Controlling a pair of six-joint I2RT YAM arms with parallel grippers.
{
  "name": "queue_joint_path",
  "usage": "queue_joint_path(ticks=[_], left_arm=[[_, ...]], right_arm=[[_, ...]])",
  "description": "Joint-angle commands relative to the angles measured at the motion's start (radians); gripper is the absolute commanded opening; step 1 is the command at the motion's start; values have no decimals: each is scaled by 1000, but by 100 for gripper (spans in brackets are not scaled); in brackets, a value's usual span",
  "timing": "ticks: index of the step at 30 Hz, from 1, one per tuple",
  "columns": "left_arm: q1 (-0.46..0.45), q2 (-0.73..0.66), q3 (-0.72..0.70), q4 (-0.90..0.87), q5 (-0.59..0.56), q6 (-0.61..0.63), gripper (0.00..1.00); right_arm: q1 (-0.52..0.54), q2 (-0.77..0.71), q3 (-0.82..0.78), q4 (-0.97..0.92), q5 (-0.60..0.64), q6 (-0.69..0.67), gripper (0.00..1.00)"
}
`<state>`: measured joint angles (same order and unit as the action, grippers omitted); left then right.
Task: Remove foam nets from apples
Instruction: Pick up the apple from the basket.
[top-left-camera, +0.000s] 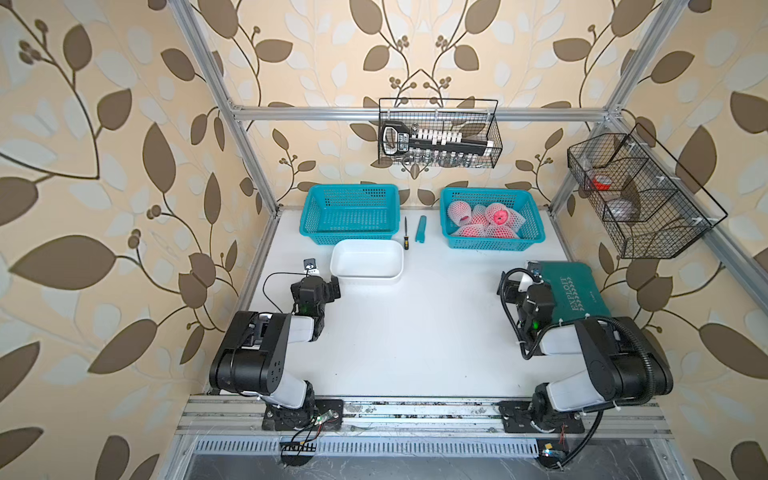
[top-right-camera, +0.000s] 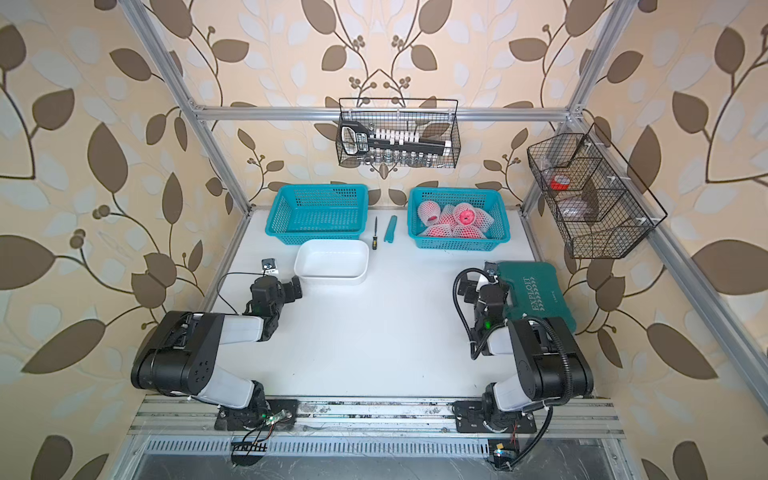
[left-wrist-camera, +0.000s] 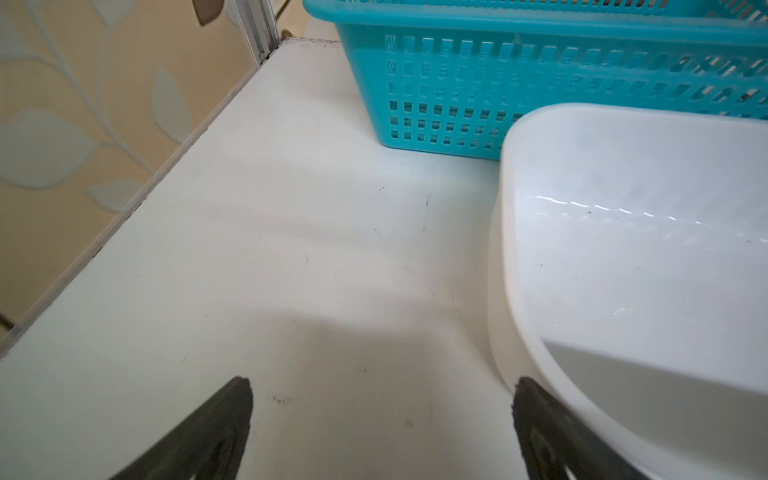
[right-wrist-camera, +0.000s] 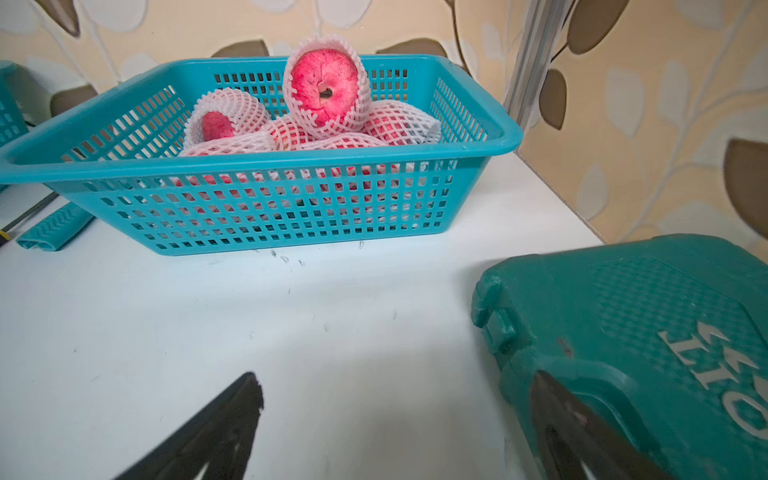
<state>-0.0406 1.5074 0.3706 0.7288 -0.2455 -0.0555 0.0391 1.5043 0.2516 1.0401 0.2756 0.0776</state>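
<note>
Baskets come to two on my feed, both teal and perforated, side by side along the far edge of the counter (top-left-camera: 415, 332). Add one white plastic tub (top-left-camera: 365, 259), one screwdriver (top-left-camera: 406, 235), one short teal plastic piece (top-left-camera: 421, 229), one green tool case (top-left-camera: 577, 291) and two black wire baskets.

Counter is plain white, boxed in by an aluminium frame (top-left-camera: 415, 113), with cream wallpaper in a brown leaf pattern on three sides.

I see the apples (top-left-camera: 498, 217) piled in the right teal basket (top-left-camera: 492, 245), each wrapped in one of the foam nets (top-left-camera: 459, 212). I make out at least five; the pile hides an exact tally. One apple on top shows its red end through its net's open mouth. The left teal basket (top-left-camera: 353, 187) holds nothing, and neither does the tub just in front of it. The screwdriver and teal piece lie between the two baskets.

The far wire basket (top-left-camera: 440, 133) on the frame holds a black-and-white tool. The right wire basket (top-left-camera: 640, 195) has something red in one compartment.

My left pincer (left-wrist-camera: 380, 395) is spread wide and holding nothing, beside the tub's near left corner. My right pincer (right-wrist-camera: 397, 384) is equally spread and holding nothing, at the tool case's far left corner, well short of the apples.
</note>
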Motion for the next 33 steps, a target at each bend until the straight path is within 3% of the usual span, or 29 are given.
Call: queue_joint_path(ticks=[1,27,28,31,33], left_arm=[[-7,-14,3,30,-6,-4,99],[-10,-39,7,30,11,20,99],[-42,-98,40,-52,-7,54,99],[-183,-304,184,-389,-185,44,99],[-244,-437,210,-433,-238,-27,99]], right_arm=[[-1,0,20,4,-13,-2,100],[3,-7,11,21,-12,-8,100],[27,-26,12,39,12,-39,100],[192,-194,136,-287,239,-106,100],[248,-267,223,-453,497,129,100]])
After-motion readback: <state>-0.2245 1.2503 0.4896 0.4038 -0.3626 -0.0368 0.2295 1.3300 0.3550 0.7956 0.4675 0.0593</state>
